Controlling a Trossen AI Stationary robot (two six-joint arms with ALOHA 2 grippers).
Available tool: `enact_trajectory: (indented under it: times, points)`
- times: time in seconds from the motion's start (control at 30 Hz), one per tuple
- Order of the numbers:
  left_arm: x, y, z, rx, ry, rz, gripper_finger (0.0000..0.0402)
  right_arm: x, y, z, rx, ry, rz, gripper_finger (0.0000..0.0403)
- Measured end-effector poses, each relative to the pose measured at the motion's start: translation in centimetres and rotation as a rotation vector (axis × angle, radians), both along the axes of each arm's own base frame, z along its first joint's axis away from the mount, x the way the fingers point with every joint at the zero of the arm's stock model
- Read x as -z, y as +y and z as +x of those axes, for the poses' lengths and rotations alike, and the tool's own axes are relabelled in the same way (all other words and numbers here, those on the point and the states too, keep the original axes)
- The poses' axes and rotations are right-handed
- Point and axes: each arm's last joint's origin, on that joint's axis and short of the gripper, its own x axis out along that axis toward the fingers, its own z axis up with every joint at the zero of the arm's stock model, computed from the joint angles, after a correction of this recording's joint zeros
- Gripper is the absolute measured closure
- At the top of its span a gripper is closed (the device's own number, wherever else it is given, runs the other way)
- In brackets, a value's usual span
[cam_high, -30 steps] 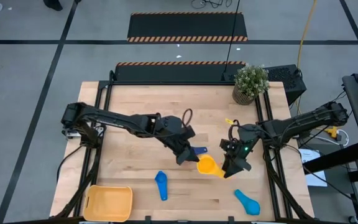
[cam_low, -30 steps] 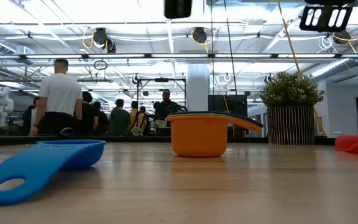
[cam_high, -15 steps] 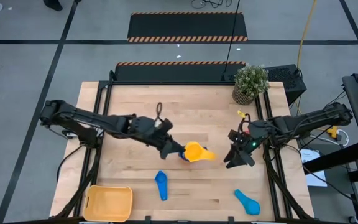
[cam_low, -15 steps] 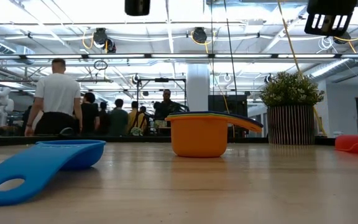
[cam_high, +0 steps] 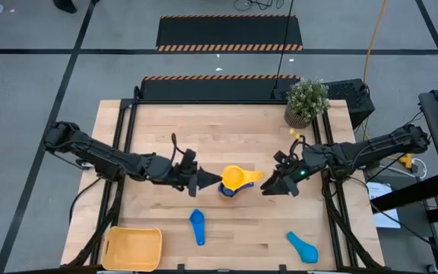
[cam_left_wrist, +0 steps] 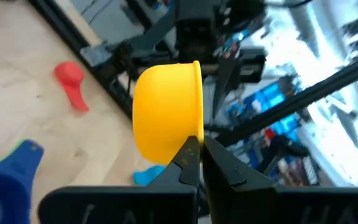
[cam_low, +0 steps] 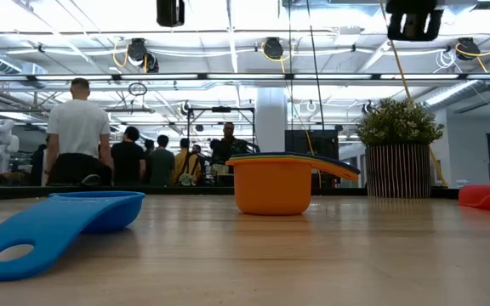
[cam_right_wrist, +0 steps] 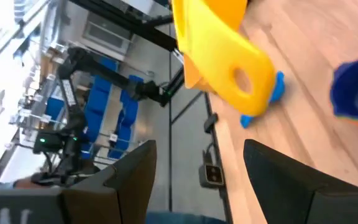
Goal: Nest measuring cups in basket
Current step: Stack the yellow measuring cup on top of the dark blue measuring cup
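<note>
Left pincer (cam_high: 208, 181) clamped on yellow plastic measuring cup (cam_high: 236, 179), right pincer (cam_high: 268, 189) apart beside it; yellow-orange plastic basket (cam_high: 133, 249) holds nothing; two blue scoop cups (cam_high: 197, 226) on tabletop (cam_high: 204, 129).

Two dark, slender jointed arms with black cable loops; the right arm (cam_high: 356, 154) carries a small green light (near its wrist).

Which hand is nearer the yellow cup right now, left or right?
Left. The left hand is shut on the yellow cup, gripping its rim in the left wrist view. The right hand is open just off the cup's handle side, not touching it.
</note>
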Motion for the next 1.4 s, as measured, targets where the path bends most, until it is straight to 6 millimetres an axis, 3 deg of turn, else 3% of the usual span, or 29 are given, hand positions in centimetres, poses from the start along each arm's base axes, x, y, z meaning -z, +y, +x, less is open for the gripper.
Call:
enact_trajectory:
  times: [0.2, 0.4, 0.7, 1.0, 1.17, 1.4]
  points:
    - [0.2, 0.0, -0.2, -0.024, -0.059, -0.001, 0.0392, -0.2, -0.1, 1.1, 0.064, -0.069, 0.007, 0.0167]
    - [-0.4, -0.3, -0.3, -0.016, -0.123, 0.003, 0.0395, -0.5, -0.5, 1.0, 0.14, -0.106, -0.044, 0.0167]
    - [-1.5, -0.3, -0.5, -0.025, -0.23, -0.006, 0.0396, -3.2, -1.5, 0.6, 0.2, -0.365, -0.042, 0.0167]
    - [-1.6, -0.5, -0.6, -0.018, -0.239, -0.011, 0.0396, -3.9, -1.7, 0.6, 0.209, -0.428, -0.02, 0.017]
    - [-1.6, -0.7, -0.7, -0.01, -0.239, -0.013, 0.0391, -3.9, -1.6, 0.5, 0.181, -0.429, -0.017, 0.02]
    - [-1.6, -0.8, -0.7, -0.007, -0.239, -0.014, 0.0396, -3.9, -1.5, 0.5, 0.126, -0.441, -0.033, 0.0276]
